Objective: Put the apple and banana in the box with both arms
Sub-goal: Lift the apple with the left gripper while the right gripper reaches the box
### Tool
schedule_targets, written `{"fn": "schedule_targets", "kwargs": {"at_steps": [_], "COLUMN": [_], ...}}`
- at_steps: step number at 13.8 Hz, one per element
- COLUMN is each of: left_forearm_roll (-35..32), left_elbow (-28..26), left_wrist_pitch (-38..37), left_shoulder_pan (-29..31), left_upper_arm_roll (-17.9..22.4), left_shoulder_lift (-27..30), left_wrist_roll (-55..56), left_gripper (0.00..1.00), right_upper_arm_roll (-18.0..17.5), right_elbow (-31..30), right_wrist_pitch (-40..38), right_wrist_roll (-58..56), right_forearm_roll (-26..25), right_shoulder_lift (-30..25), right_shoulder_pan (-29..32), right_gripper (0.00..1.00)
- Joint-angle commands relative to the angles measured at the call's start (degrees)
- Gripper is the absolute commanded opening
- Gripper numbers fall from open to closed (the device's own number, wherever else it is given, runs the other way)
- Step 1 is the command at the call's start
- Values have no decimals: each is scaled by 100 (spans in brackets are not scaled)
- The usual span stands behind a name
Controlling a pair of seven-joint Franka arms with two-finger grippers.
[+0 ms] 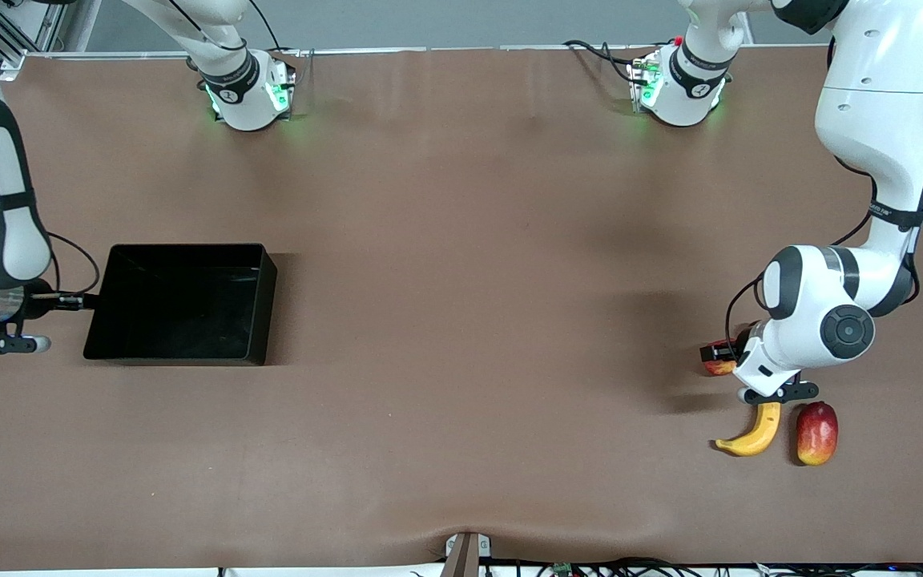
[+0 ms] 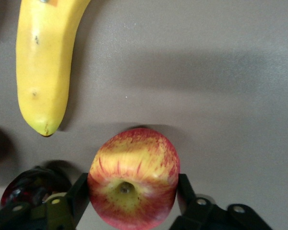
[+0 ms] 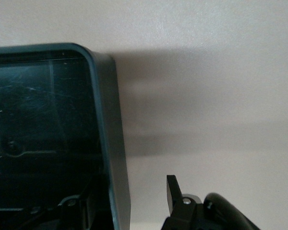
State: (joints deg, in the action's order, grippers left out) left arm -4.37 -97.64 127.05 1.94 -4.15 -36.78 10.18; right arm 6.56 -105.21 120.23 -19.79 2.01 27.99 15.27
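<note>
The apple, red streaked with yellow, rests on the table between the fingers of my left gripper, which are closing in on both of its sides. In the front view the apple peeks out from under the left gripper at the left arm's end of the table. The yellow banana lies nearer the front camera than the apple and also shows in the left wrist view. The black box sits at the right arm's end. My right gripper is open astride the box's end wall and shows in the front view.
A red-yellow mango-like fruit lies beside the banana, toward the left arm's end of the table. The brown table stretches between the box and the fruits.
</note>
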Motion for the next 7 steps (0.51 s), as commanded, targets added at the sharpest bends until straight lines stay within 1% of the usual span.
{"fn": "schedule_targets", "kwargs": {"at_steps": [1, 2, 5, 7], "left_forearm_roll": [15, 15, 15, 15], "left_elbow": [-1, 25, 69, 288], "left_wrist_pitch": [92, 74, -48, -407], "left_shoulder_pan": [44, 18, -9, -44], "left_upper_arm_roll": [-25, -25, -60, -78], "left_shoulder_lift": [56, 100, 407, 522], "left_wrist_roll": [-69, -25, -25, 10], "left_gripper": [0, 0, 0, 0], "right_upper_arm_roll": [-58, -58, -58, -84], "right_elbow": [-281, -272, -264, -194], "right_wrist_pitch": [229, 194, 167, -94], "right_wrist_roll": [-95, -95, -78, -51], "right_forearm_roll": [98, 116, 116, 125], "right_shoulder_lift": [-118, -118, -118, -162], "right_shoulder_pan": [38, 29, 29, 20], "right_gripper": [17, 1, 0, 0]}}
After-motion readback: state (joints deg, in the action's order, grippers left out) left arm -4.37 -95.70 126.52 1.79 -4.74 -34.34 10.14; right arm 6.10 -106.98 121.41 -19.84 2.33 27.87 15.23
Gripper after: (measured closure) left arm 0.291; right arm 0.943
